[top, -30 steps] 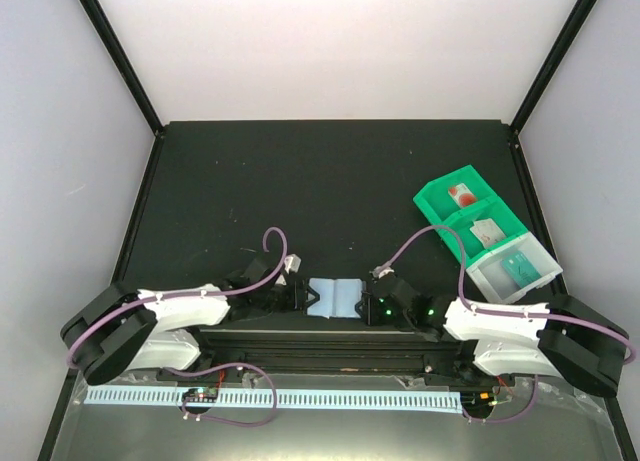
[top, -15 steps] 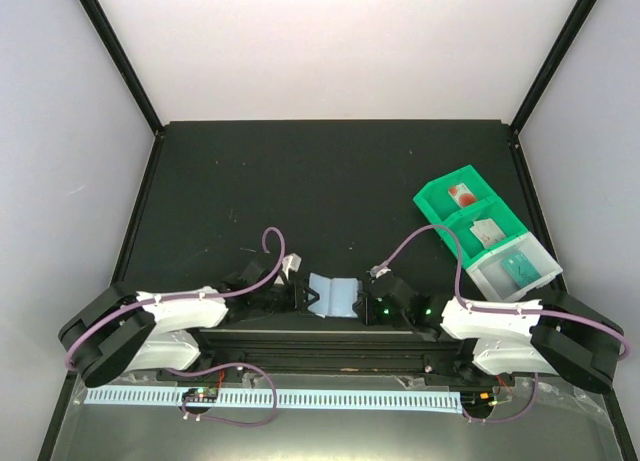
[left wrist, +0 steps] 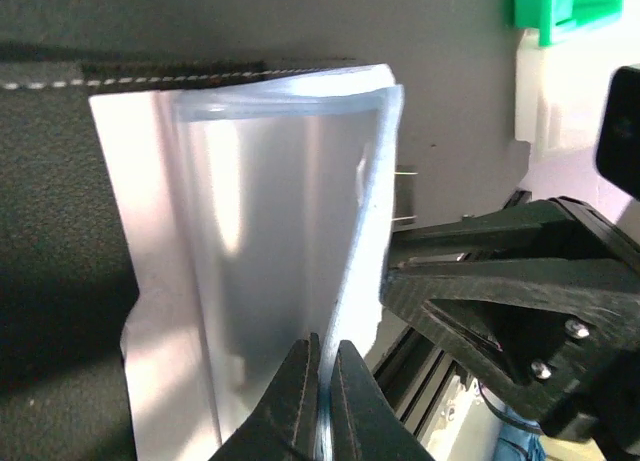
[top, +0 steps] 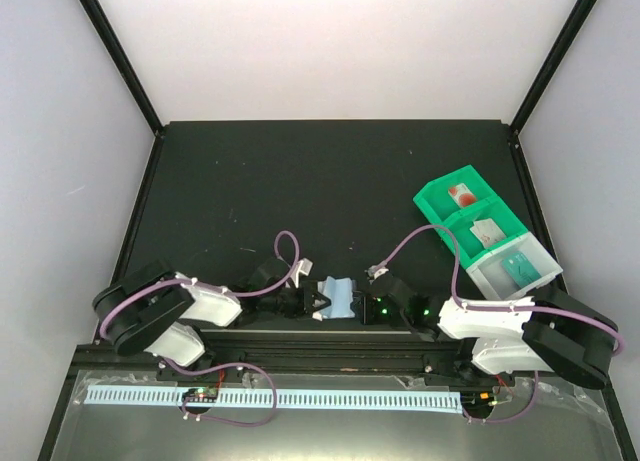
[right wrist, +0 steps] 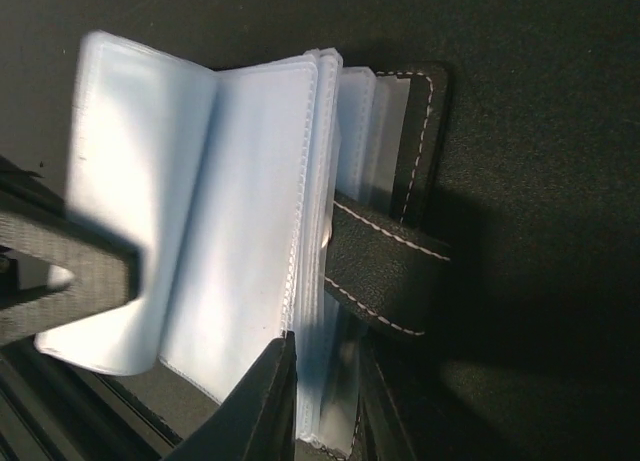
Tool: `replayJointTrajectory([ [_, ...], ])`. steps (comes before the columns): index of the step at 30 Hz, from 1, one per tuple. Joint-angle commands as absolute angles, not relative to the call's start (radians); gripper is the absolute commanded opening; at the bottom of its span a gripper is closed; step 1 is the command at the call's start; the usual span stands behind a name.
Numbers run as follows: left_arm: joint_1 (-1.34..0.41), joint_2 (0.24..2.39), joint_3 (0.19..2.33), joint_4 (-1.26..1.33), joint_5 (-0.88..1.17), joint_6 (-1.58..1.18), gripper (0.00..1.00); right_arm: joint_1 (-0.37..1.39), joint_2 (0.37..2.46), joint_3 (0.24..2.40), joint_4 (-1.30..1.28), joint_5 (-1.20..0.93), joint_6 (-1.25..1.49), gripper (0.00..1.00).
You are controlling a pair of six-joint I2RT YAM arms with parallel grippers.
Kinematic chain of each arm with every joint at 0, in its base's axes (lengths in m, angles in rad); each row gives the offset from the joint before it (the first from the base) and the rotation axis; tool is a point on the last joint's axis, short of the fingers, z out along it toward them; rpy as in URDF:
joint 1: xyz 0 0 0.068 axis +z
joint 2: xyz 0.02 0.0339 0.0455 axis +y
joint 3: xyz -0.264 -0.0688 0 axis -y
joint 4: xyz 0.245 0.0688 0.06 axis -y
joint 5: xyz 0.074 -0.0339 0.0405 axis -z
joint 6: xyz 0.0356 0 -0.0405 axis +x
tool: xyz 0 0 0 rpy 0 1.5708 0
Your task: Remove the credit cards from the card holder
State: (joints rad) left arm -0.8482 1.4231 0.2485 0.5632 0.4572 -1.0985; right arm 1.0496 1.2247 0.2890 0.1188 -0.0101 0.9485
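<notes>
The card holder (top: 338, 298) lies open near the table's front edge, a black wallet with pale blue-grey plastic sleeves fanned up. My left gripper (top: 313, 303) is shut on the edge of one sleeve (left wrist: 300, 241). My right gripper (top: 367, 307) is shut on a stack of sleeves (right wrist: 250, 231) next to the black snap tab (right wrist: 385, 271). No card shows in the sleeves I can see. Credit cards lie in the green tray: a red-marked one (top: 462, 193), a pale one (top: 487, 231) and a teal one (top: 522, 269).
The green compartment tray (top: 440, 213) stands at the right, its near compartment white (top: 478, 279). It shows at the top right of the left wrist view (left wrist: 570, 6). The black frame rail (top: 320, 343) runs just in front of the wallet. Both arms meet closely at the wallet.
My left arm has swung in toward the middle and risen at the elbow. The wallet's sleeves have been pushed together and look narrower. The right arm has barely moved.
</notes>
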Motion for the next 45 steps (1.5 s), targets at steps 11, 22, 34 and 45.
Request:
replayJointTrajectory([
  [11, -0.844, 1.360, 0.300, 0.394, 0.390, -1.032, 0.11, 1.056, 1.144, 0.283, 0.046, 0.018, 0.951, 0.21],
  [22, -0.818, 0.880, 0.413, -0.273, 0.081, -0.919, 0.66, 1.057, 0.895, 0.392, -0.234, 0.135, 0.900, 0.41],
  [34, -0.813, 0.465, 0.536, -0.456, -0.057, -0.822, 0.99, 1.056, 0.608, 0.619, -0.560, 0.279, 0.840, 1.00],
  [45, -0.813, 0.346, 0.776, -0.556, 0.040, -0.570, 0.99, 1.056, 0.577, 0.879, -0.739, 0.328, 0.744, 1.00],
])
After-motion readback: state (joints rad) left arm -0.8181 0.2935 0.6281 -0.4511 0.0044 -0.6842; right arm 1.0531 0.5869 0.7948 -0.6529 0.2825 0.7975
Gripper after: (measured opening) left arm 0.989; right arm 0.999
